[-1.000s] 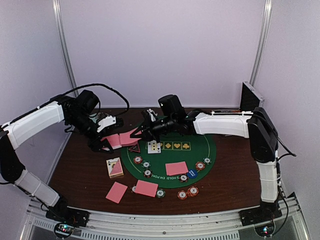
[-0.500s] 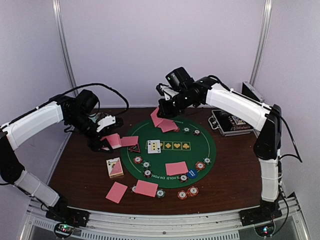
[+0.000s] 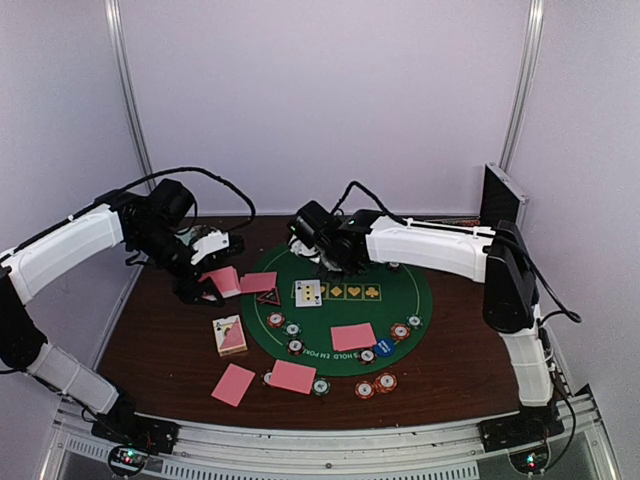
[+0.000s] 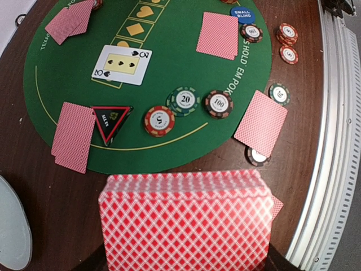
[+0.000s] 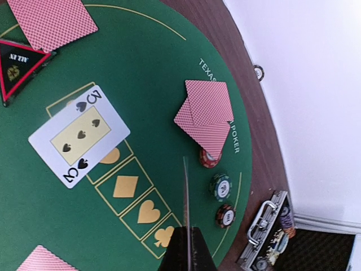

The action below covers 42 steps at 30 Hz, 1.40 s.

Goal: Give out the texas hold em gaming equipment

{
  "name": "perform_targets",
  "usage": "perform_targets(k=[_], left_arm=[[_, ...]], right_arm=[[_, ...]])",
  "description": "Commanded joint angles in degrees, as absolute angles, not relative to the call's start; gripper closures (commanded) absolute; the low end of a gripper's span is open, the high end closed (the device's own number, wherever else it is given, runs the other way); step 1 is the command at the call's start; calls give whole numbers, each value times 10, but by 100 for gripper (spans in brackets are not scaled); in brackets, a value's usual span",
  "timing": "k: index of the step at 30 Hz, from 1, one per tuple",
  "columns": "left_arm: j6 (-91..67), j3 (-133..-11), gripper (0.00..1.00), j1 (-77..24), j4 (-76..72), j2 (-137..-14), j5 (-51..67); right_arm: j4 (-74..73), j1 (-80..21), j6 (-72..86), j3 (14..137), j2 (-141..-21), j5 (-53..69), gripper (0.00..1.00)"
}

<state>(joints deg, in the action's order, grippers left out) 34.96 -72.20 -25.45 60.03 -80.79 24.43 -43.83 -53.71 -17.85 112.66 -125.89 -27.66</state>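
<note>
1. Pink-backed cards are what's getting dealt rn. The main deck (image 4: pixel 183 223) is sitting in the left gripper (image 3: pixel 213 285), out over the brown table (image 3: pixel 150 330) just off the left edge of the green felt mat (image 3: pixel 400 290).
2. Handling, imo: one card is going to be super light, thin, bendy and slick, so it's prob slipping out easily. The deck is behaving stiffer as a block, but the top cards are likely sliding or fanning if it tips. Best hold for the deck is across its sides. For one card, I'm thinking a flat pinch near an edge, nothing hard.
3. Left gripper is clamping the deck, jaws closed in on the stack. The cards are hiding the fingers in the wrist cam, so can't see exactly where the pads are sitting.
4. Right gripper (image 5: pixel 186 243) is pinching what looks like a single card (image 5: pixel 185 186), showing edge-on as a thin line, jaws squeezed right down on it. It's hovering over the back-middle part of the mat, near the face-up 3 of spades (image 5: pixel 79 135).
5. Other bits are lying on the felt: a face-down pair (image 5: pixel 206 113), striped chips (image 4: pixel 183 100), the triangle marker (image 4: pixel 111 121) and the blue disc (image 4: pixel 241 12).
</note>
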Motion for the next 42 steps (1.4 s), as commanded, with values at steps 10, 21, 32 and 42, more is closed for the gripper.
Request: perform_targets(k=[10,21,32,42], left_arm=[[349,-718,100,-254,588,-787,244],[350,-721,100,-254,588,-791,243],[350,-724,100,-254,588,-797,242],[351,-725,100,-254,588,-799,244]], right_arm=[[-290,-570,-324,1096,-1315,-352,100],[-253,-580,-391,1067,-1349,-376,100],[-268,-580,-376,1043,-1350,-356,72],[-310,-584,-322,1018,-1310,-309,43]])
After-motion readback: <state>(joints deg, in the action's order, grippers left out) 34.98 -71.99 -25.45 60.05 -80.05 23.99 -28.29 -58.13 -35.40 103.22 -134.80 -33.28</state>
